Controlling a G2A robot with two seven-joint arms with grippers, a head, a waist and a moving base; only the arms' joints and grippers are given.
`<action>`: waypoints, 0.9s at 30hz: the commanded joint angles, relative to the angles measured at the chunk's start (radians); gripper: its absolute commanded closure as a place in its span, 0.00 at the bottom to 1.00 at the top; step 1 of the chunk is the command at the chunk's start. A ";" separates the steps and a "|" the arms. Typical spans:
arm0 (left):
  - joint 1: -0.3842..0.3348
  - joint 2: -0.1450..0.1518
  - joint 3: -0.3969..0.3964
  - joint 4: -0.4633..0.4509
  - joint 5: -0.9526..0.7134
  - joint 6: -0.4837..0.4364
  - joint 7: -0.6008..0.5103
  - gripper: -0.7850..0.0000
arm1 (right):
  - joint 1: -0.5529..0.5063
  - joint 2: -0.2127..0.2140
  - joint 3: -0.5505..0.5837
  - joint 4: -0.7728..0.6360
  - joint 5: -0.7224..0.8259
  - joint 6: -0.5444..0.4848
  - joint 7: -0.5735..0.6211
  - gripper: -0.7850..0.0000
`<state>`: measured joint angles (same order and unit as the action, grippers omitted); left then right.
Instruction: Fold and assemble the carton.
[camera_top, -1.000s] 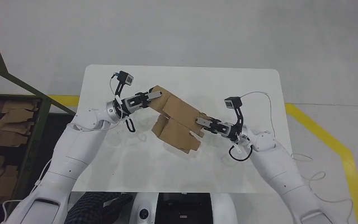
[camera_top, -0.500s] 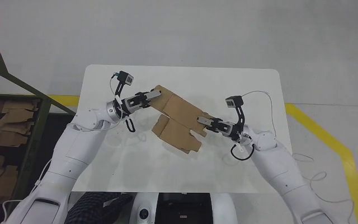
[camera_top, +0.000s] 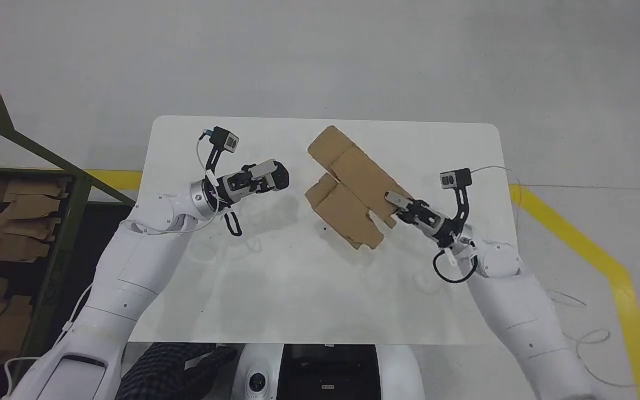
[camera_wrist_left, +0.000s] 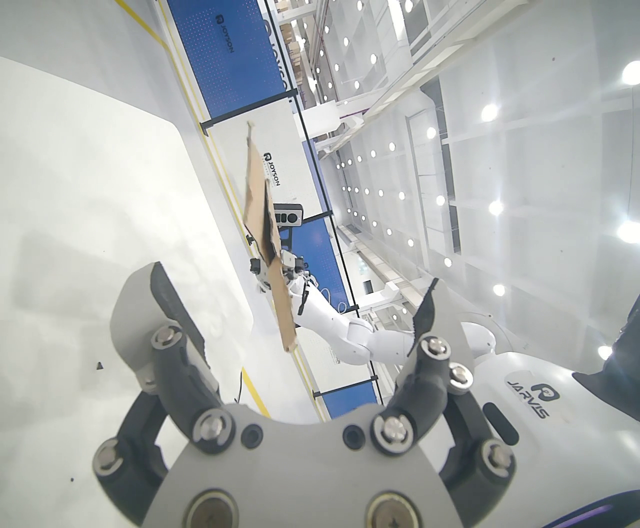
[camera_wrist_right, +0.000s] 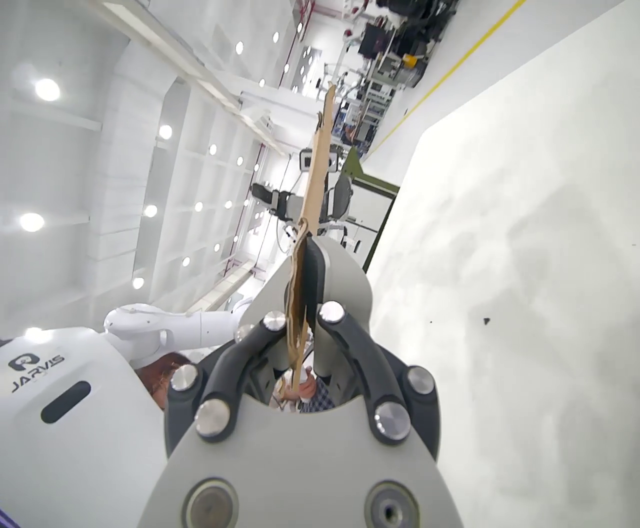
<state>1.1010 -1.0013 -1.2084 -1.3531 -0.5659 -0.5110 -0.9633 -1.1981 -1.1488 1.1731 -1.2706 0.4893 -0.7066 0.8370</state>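
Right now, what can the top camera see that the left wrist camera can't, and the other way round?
The top view adds the carton's wide brown face with its flaps, the table's whole shape, and the gap between the carton and the left pincer. The left wrist view adds that pincer's open fingers close up, the carton thin and edge-on, and the ceiling lights. Both share the carton, clamped at one end by the right pincer, and the white table.
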 joint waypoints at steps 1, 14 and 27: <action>0.000 0.000 0.000 0.000 0.000 0.000 0.000 0.00 | -0.031 0.006 0.027 -0.048 -0.025 0.035 -0.039 1.00; 0.000 0.000 0.000 0.000 0.000 0.000 0.000 0.00 | -0.162 -0.001 0.021 -0.308 -0.230 0.201 -0.357 1.00; 0.095 -0.001 0.014 -0.108 0.081 0.063 0.061 0.00 | -0.192 -0.033 -0.062 -0.305 -0.298 0.229 -0.563 1.00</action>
<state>1.1925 -1.0011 -1.1998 -1.4546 -0.4911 -0.4520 -0.9054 -1.3899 -1.1803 1.1133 -1.5772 0.1984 -0.4759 0.2822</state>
